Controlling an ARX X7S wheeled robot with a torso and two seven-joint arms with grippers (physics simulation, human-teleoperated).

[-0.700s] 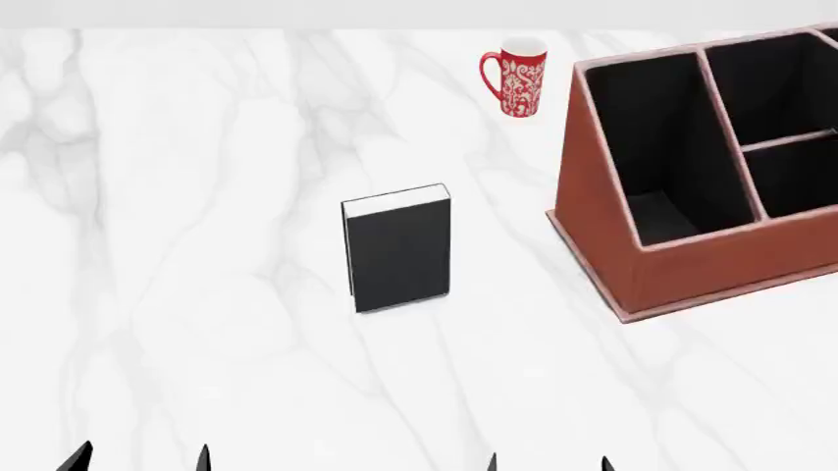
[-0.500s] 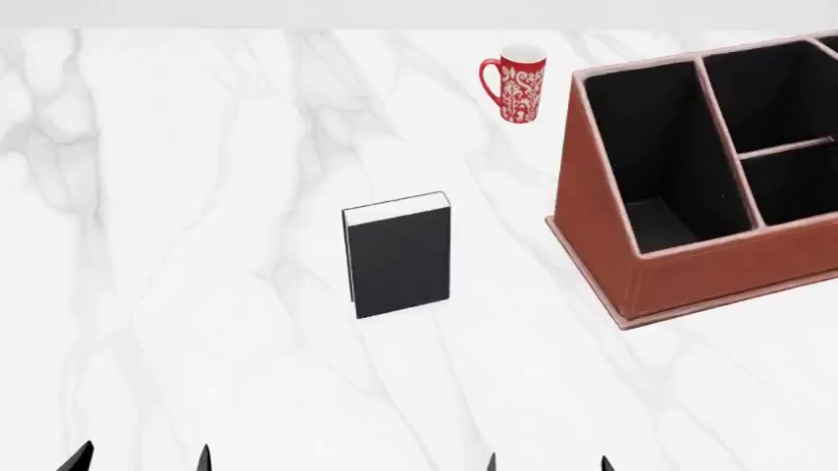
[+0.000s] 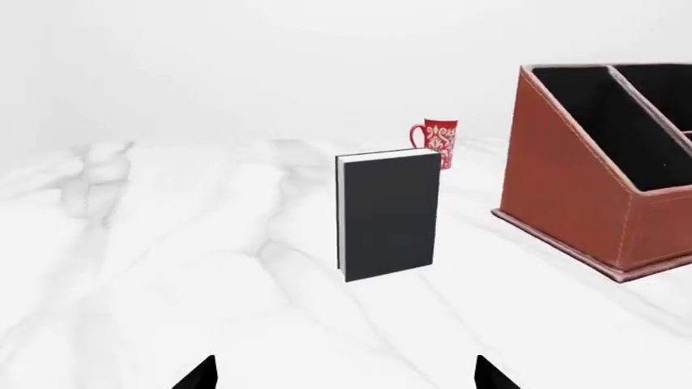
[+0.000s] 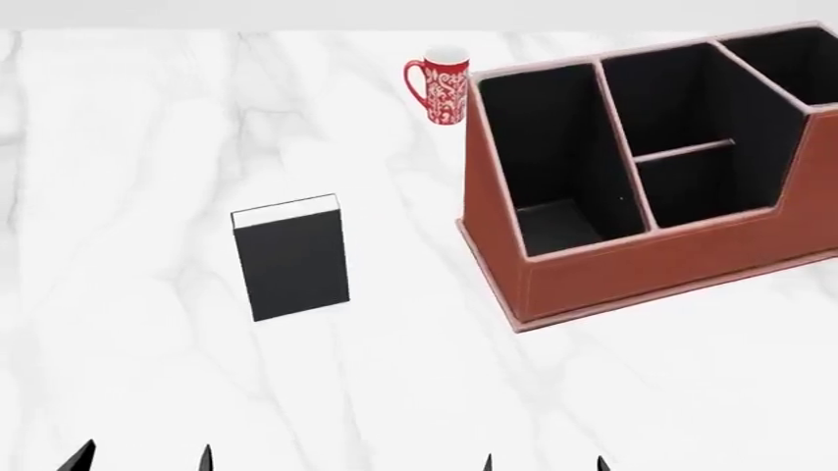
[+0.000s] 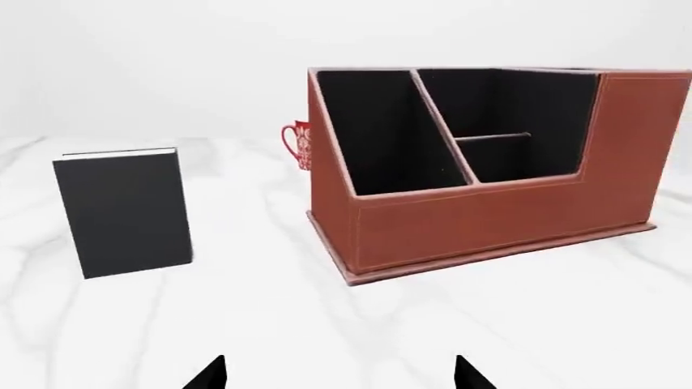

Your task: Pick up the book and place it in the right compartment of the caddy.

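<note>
The book stands upright on the white marble counter, black cover toward the robot, white page edge on top. It is free, no tool touching it. Landmark: the caddy. The book is well apart from the caddy, on its left side and a bit nearer to the robot. Behind the caddy's left far corner stands a red mug, w/ handle to the left. The caddy's compartments look black inside. Left tool and right tool show only dark fingertips at the frame edge, spread wide, both open, nothing between them.
</note>
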